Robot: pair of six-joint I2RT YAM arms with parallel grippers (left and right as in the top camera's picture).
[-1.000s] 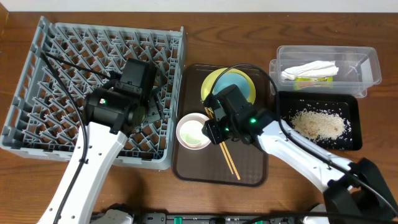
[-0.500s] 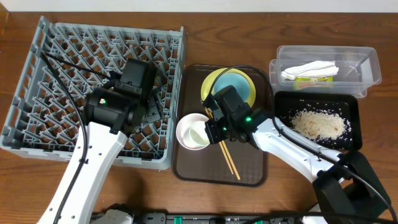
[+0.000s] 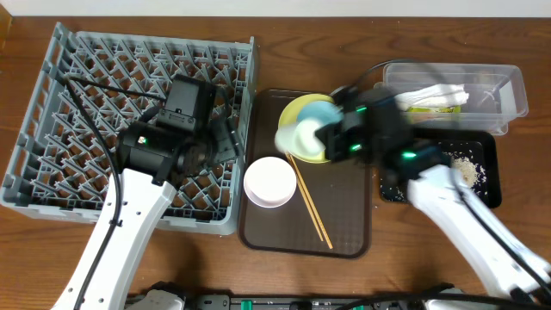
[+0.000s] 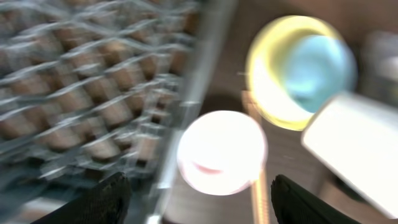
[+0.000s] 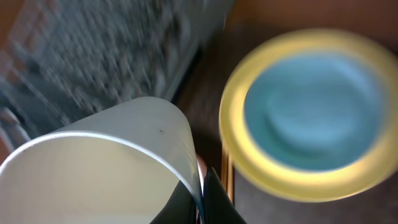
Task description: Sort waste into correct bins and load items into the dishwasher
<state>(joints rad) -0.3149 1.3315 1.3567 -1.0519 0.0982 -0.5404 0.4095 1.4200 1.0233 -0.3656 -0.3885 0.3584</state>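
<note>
Closest in, the chopsticks (image 3: 310,202) and white bowl (image 3: 270,181) sit on the brown tray (image 3: 344,232). Half a second back the right gripper (image 5: 200,199) was down at that bowl. Now it's swung up over the yellow plate (image 3: 303,110) and blue bowl (image 5: 311,112), clamped on the small white cup (image 5: 106,162) by its rim. So the cup's airborne, probably rack-bound next. Left gripper (image 4: 199,190) hangs spread wide at the dish rack (image 3: 86,86) edge, holding nothing. Farther back, the napkin (image 3: 430,93) in the clear box (image 3: 508,86) and rice (image 3: 465,168) in the black tray (image 3: 486,185) look sorted.
</note>
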